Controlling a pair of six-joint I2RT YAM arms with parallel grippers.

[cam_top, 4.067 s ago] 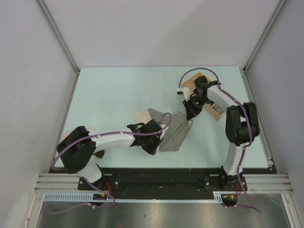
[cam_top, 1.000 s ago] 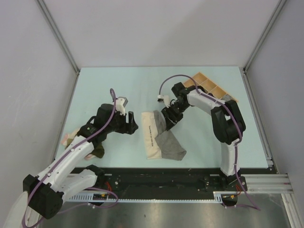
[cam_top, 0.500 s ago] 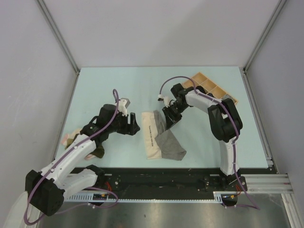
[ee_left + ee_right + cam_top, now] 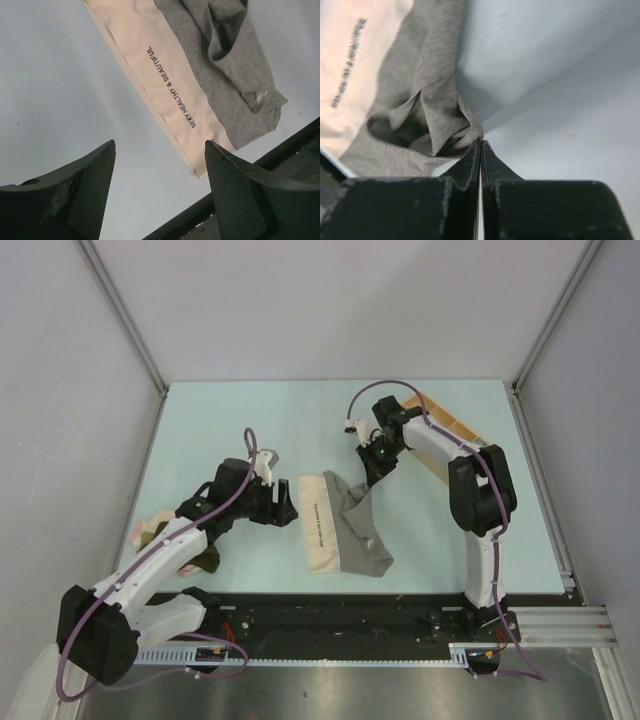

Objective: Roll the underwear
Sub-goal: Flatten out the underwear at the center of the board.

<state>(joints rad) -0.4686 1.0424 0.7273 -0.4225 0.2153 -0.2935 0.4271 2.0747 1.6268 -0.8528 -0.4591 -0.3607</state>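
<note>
A grey underwear (image 4: pixel 352 535) with a pale beige lettered waistband (image 4: pixel 314 525) lies on the table's near middle. My right gripper (image 4: pixel 373 472) is shut on the far right corner of its grey cloth and holds it raised, so the fabric is drawn into a peak. In the right wrist view the jaws (image 4: pixel 481 142) are pressed together with the bunched grey cloth (image 4: pixel 427 107) pinched at their tips. My left gripper (image 4: pixel 286 508) stands open just left of the waistband, holding nothing. The left wrist view shows its gripper (image 4: pixel 159 144) over bare table beside the waistband (image 4: pixel 167 85).
More underwear, pink (image 4: pixel 146 531) and dark olive (image 4: pixel 207 561), lies bunched under the left arm near the table's left edge. A light wooden tray (image 4: pixel 452 428) with compartments stands at the far right, behind the right arm. The black base rail (image 4: pixel 280 150) runs close by.
My right gripper has closed on the grey cloth's corner and drawn it up and toward the far right. The left gripper edged slightly nearer the waistband and stays open.
</note>
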